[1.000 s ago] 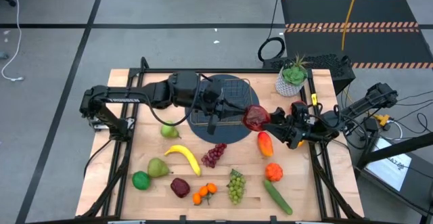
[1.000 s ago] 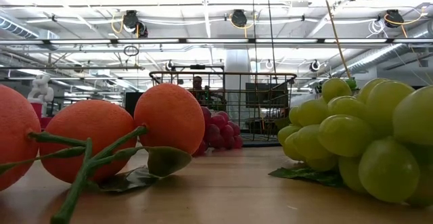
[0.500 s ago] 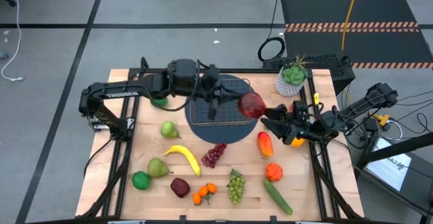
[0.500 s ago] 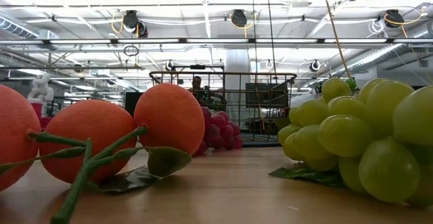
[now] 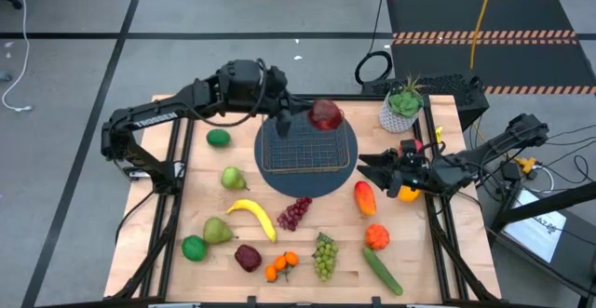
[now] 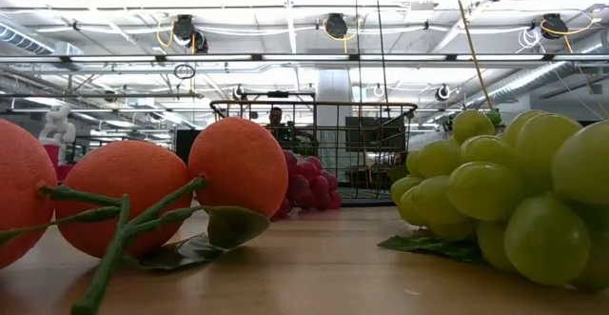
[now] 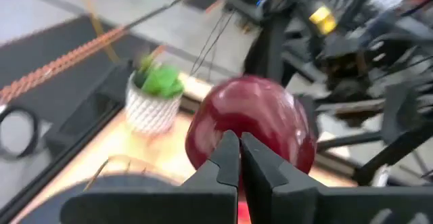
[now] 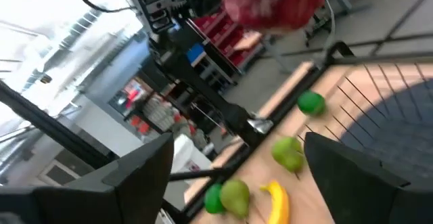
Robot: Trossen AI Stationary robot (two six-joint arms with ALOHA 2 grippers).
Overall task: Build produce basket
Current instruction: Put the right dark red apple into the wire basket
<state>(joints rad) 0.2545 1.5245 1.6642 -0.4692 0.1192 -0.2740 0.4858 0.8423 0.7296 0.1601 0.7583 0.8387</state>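
A red apple (image 5: 325,114) hangs above the far right corner of the wire basket (image 5: 307,171), with my left gripper (image 5: 304,115) shut on it. The basket sits on a round dark mat (image 5: 279,185). My right gripper (image 5: 368,166) stands open just right of the basket, pointing at it, with nothing between its fingers. The rest of the produce lies on the table: a lime (image 5: 218,138), a pear (image 5: 233,178), a banana (image 5: 253,217), purple grapes (image 5: 295,212), green grapes (image 5: 324,255), oranges (image 5: 281,266), a mango (image 5: 365,197) and a cucumber (image 5: 382,271). My left gripper has its shut fingertips (image 7: 229,149) against the apple's side that faces the wrist (image 7: 254,116). The fingers hide what thin part lies between them. They come nearly level from the table's left, tipped slightly down. The apple hangs clear of the basket and table.
A potted plant (image 5: 402,106) stands at the far right corner, close to the apple. A second pear (image 5: 218,231), a lime (image 5: 193,247), a dark red apple (image 5: 248,257) and an orange pepper (image 5: 376,236) lie toward the near edge.
My left gripper, shut on the red apple, has swung from the basket's right edge, close to my right gripper's fingers, toward the table's far edge. The apple now hangs over the basket's far right corner. My right gripper has stayed open beside the basket.
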